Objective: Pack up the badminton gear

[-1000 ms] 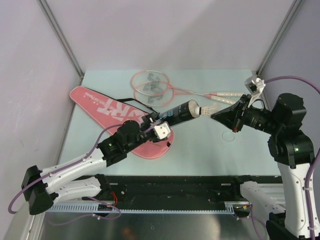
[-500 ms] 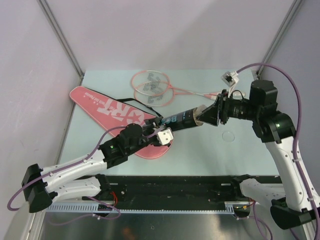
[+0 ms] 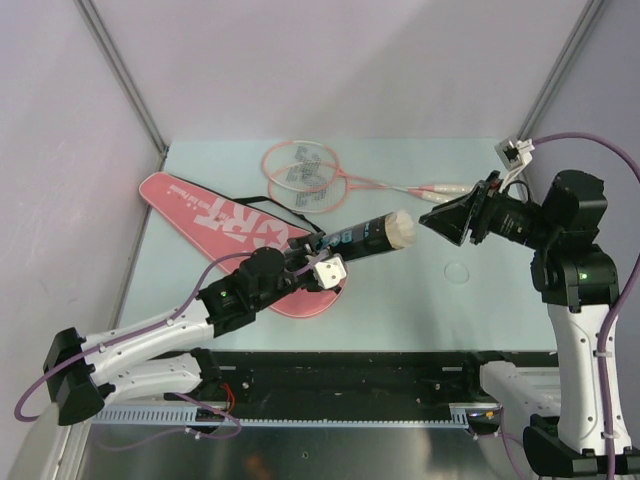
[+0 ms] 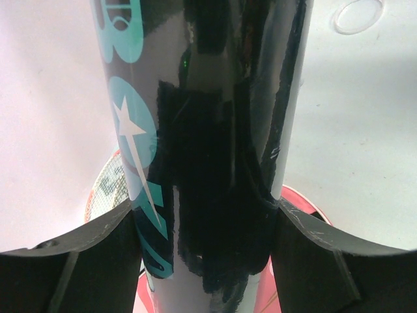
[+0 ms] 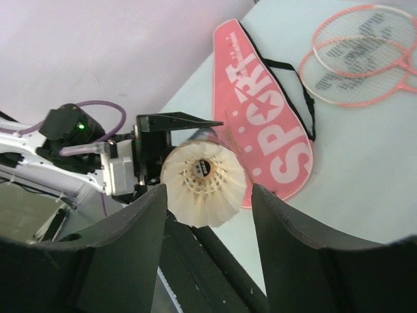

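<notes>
Right claw (image 3: 431, 218) backed off the tube (image 3: 365, 237), shuttlecock (image 5: 204, 186) left seated in its mouth

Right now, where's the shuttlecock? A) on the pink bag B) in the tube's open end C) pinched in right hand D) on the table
B: the shuttlecock sits in the mouth of the tube that the left hand holds; the right hand is open and clear of it.
</notes>
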`<state>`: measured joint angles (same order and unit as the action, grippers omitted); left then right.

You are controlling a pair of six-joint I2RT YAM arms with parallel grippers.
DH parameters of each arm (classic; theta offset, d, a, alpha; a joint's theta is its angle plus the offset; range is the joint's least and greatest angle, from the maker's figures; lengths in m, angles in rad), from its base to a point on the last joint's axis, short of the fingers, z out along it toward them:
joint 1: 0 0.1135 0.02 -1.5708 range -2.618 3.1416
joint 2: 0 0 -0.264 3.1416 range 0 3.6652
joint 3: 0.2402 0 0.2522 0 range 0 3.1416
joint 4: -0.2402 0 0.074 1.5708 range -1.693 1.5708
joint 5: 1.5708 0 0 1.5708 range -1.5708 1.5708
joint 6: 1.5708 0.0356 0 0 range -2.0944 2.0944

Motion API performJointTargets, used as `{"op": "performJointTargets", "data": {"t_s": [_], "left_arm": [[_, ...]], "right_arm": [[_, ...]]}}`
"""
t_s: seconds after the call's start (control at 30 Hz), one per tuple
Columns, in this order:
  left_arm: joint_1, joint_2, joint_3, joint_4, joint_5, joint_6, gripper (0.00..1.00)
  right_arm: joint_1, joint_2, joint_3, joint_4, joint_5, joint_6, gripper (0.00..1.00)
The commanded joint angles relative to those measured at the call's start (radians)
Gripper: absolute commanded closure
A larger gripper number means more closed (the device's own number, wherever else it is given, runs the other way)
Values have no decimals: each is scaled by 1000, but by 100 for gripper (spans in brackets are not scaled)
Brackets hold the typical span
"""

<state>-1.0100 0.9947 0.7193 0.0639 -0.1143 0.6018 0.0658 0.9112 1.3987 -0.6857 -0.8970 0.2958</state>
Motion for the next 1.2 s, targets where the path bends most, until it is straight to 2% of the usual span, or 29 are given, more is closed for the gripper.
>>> {"op": "performJointTargets", "data": {"t_s": [0.0,0.1,0.23,0.37,0.53,0.63,0.73,0.9,1.0,1.17], "left_arm": [[-7,-30,28,76,-12,-7,93],[-6,-36,31,76,-4,-13,93],[-7,-42,31,77,-1,-14,93],[-7,-50,31,79,-4,-19,93],[-7,-70,25,103,-1,-46,94],[-7,-80,22,109,10,-54,94],[-7,-105,9,129,28,-59,94],[-7,-103,9,136,10,-63,94],[-7,-76,22,136,-57,-66,94],[10,11,58,136,-289,-83,95]], "right_arm": [[6,28,14,-66,47,-57,42],[104,51,-4,-89,162,-81,42],[312,77,-53,7,282,-40,41],[481,146,-69,52,513,-34,41],[591,213,-76,133,654,3,40],[600,245,-81,152,684,22,36],[556,287,-79,160,597,68,34],[536,282,-78,117,572,57,27],[499,192,-79,118,538,57,20],[370,8,-79,115,501,62,12]]}}
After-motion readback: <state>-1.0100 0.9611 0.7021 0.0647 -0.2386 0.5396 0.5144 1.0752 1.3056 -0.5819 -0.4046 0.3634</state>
